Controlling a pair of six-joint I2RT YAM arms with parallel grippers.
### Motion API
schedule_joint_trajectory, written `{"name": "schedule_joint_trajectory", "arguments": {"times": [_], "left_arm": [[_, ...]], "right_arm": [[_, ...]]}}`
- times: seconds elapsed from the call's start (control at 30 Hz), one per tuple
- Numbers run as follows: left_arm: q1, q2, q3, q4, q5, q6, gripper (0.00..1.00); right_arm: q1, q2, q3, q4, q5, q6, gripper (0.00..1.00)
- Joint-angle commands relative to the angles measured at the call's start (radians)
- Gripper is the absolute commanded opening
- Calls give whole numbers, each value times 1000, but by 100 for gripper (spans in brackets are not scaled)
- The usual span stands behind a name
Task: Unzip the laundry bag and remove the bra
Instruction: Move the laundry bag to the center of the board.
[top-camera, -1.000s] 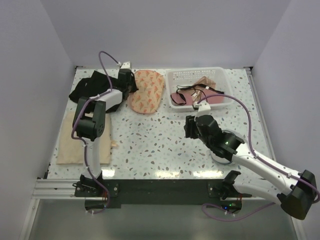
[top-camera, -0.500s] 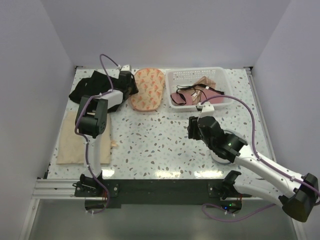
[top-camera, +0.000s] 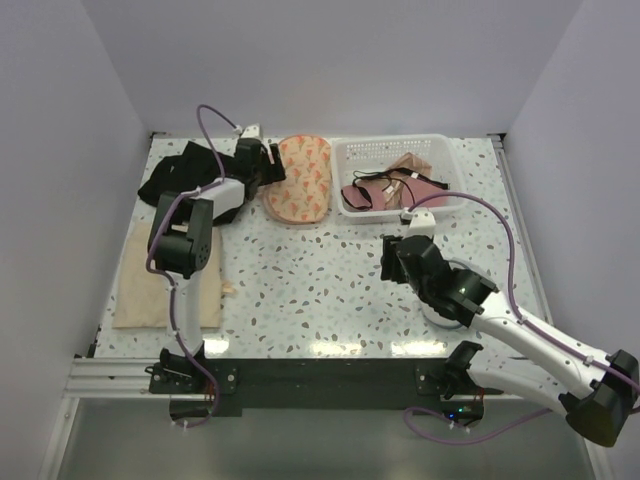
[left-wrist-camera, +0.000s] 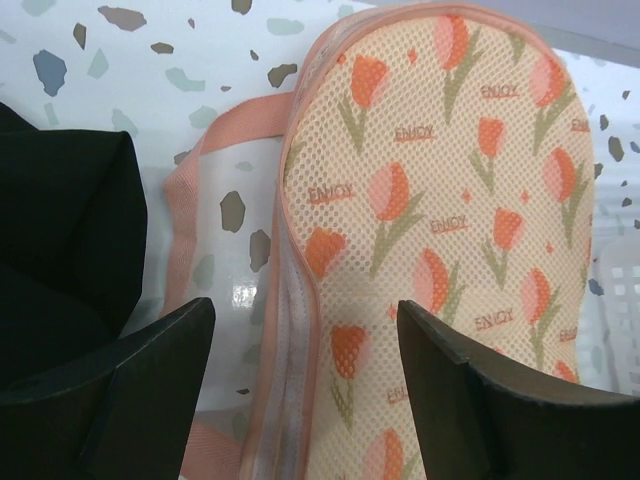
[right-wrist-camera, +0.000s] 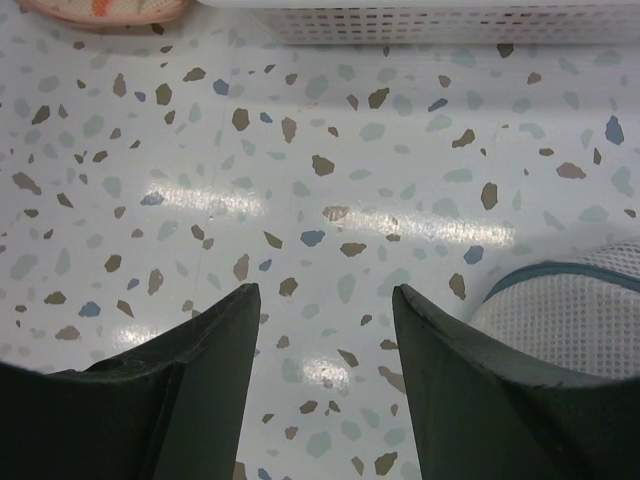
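The white basket (top-camera: 395, 150) at the far edge of the desk (top-camera: 320, 290) holds pink and beige underwear with black straps. Just left of it lies the laundry bag (left-wrist-camera: 440, 200), peach mesh printed with tulips. Its zipped rim sits between the spread left fingers (left-wrist-camera: 150, 390), and its contents cannot be made out. The right fingers (right-wrist-camera: 190, 380), also spread, hang over open desk

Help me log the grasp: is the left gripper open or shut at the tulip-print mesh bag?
Open: in its wrist view the left gripper has its fingers apart, with the laundry bag lying unclamped in the gap.
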Motion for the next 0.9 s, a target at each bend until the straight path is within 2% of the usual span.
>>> {"name": "schedule_joint_trajectory", "arguments": {"times": [0.0, 0.6, 0.87], "left_arm": [[8, -104, -24, 65, 16, 13, 80], [-11, -307, -202, 98, 57, 7, 98], [-61, -417, -287, 99, 51, 4, 100]], "right_arm": [[3, -16, 32, -40, 50, 40, 61], [3, -31, 80, -167, 136, 90, 67], [1, -19, 92, -225, 197, 127, 70]]}}
